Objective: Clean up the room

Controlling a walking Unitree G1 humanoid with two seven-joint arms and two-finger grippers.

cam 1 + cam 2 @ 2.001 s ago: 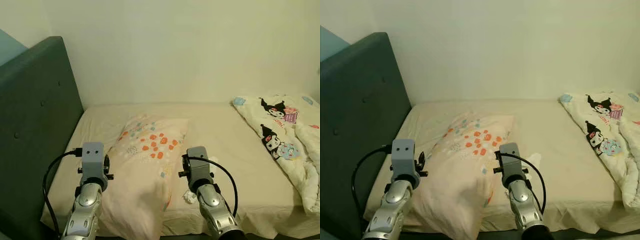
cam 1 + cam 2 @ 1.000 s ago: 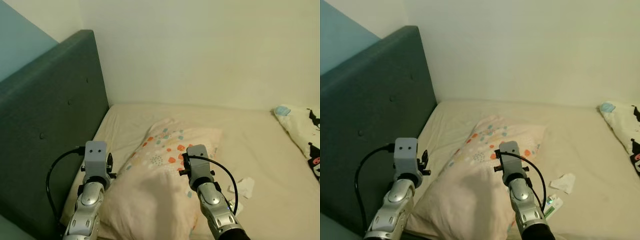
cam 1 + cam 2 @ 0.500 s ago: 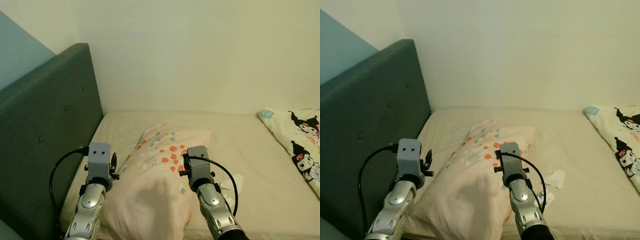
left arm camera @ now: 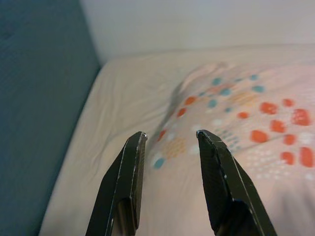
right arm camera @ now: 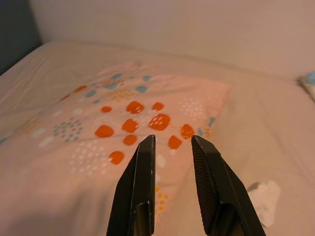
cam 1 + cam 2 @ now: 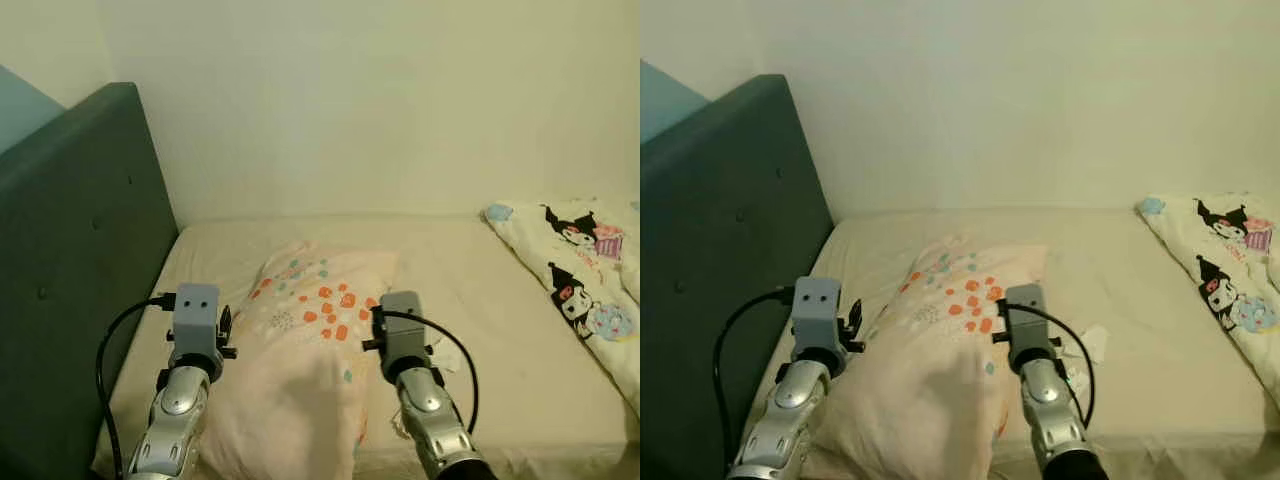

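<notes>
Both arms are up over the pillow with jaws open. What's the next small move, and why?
Probably lower both grippers onto the pillow's two side edges. The left gripper and right gripper hover above the spotted pillow with jaws open and nothing held. It lies askew on the bed, one end hanging over the near edge, so gripping both sides should let it be squared up.

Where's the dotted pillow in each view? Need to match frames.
Left eye: pillow lower centre, between both arms.
Right eye: pillow lower centre, same spot.
Left wrist: pillow beyond the open fingers.
Right wrist: pillow under and beyond the open fingers.
Shared landmark: the dark headboard, at the robot's left of the pillow.
</notes>
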